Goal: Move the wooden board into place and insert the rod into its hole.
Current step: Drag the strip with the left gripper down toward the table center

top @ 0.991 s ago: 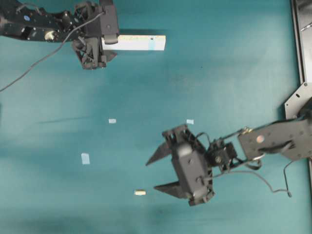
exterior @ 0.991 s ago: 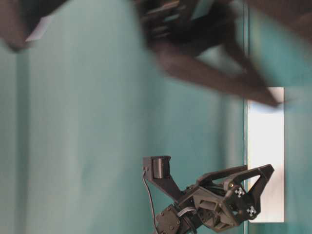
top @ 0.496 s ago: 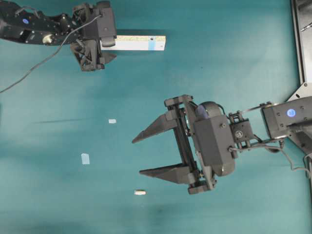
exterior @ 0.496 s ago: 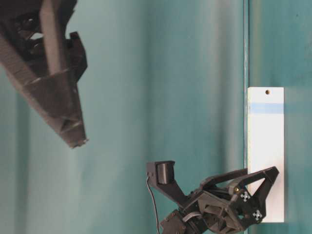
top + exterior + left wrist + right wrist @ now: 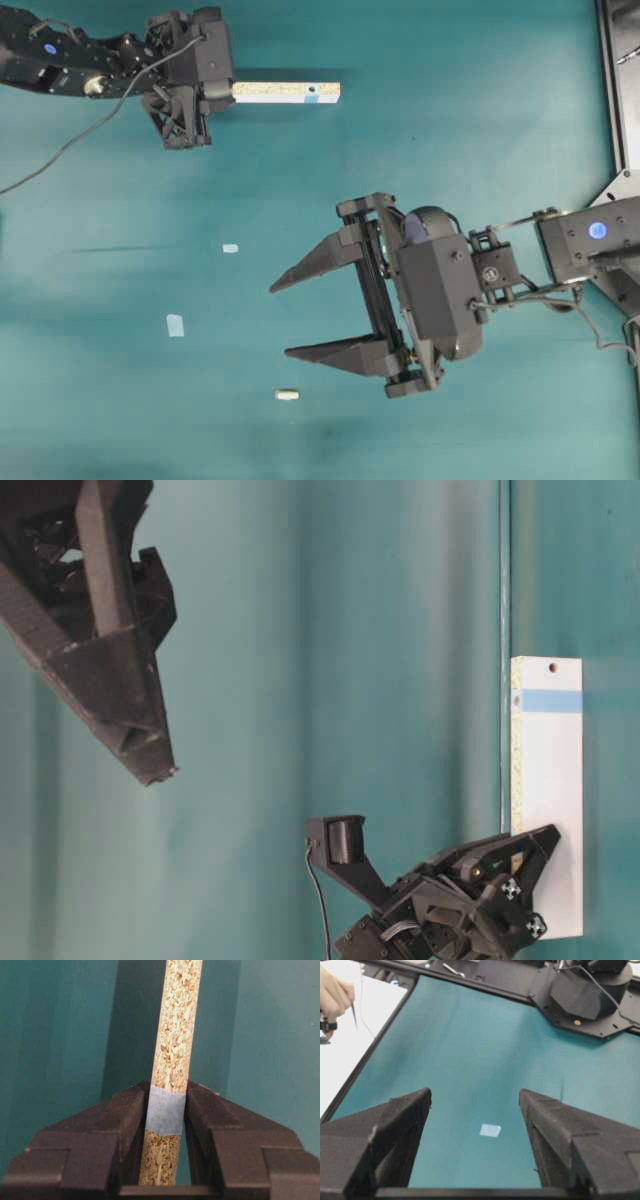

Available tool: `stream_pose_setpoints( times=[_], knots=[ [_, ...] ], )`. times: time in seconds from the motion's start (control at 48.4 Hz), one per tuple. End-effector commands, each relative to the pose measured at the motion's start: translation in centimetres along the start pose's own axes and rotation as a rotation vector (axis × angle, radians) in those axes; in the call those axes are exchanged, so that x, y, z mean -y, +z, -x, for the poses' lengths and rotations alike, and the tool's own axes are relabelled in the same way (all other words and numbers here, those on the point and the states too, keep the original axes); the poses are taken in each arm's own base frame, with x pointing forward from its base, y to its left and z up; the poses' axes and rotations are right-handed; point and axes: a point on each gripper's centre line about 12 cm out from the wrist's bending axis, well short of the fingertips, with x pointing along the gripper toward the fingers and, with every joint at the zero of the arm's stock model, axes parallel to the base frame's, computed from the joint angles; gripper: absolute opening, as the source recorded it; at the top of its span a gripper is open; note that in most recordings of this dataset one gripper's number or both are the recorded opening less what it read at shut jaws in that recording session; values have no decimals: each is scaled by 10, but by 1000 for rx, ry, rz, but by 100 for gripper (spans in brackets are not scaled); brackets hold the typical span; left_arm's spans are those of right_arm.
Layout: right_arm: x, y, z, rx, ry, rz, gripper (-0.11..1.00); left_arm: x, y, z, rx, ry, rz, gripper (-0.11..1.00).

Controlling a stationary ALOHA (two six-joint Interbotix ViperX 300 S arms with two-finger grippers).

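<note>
Long narrow pale wooden board sits at the far-left top of the teal counter in the overhead view, long axis left-right, tipped onto its edge so the chipboard side faces up. Left gripper reaches in angled steeply down, fingers clenched on the board's end over a blue tape patch. Right gripper hovers mid-counter, pointing left, fingers spread wide, grasping nothing. Tiny off-white cylindrical rod lies flat below it, apart.

Even, soft overhead light; faint shadows, slight softness, no glare.
</note>
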Motion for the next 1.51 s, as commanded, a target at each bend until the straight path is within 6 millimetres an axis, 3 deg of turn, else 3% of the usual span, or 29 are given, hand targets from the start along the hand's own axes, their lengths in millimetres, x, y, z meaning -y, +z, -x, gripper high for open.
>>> stream_pose_setpoints(
  times=[0.0, 0.248, 0.516, 0.661, 0.826, 1.136, 1.487],
  knots=[
    [0, 12, 6, 40, 0, 1, 81, 3, 8, 3, 24, -1, -8, 21],
    [0, 13, 6, 40, 0, 1, 81, 8, 15, 6, 39, -8, -22, 21],
    [0, 15, 7, 45, 0, 1, 81, 2, 43, 33, 118, 6, 42, 21],
    [0, 16, 8, 48, 0, 1, 81, 9, 55, 44, 137, -14, 88, 21],
    [0, 17, 9, 54, 1, 2, 81, 35, 70, 45, 156, -69, 93, 21],
    [0, 17, 10, 55, 1, 1, 81, 92, 107, 29, 299, -156, 129, 21],
    [0, 17, 9, 55, 1, 2, 81, 145, 131, 6, 376, -248, 188, 21]
  ],
)
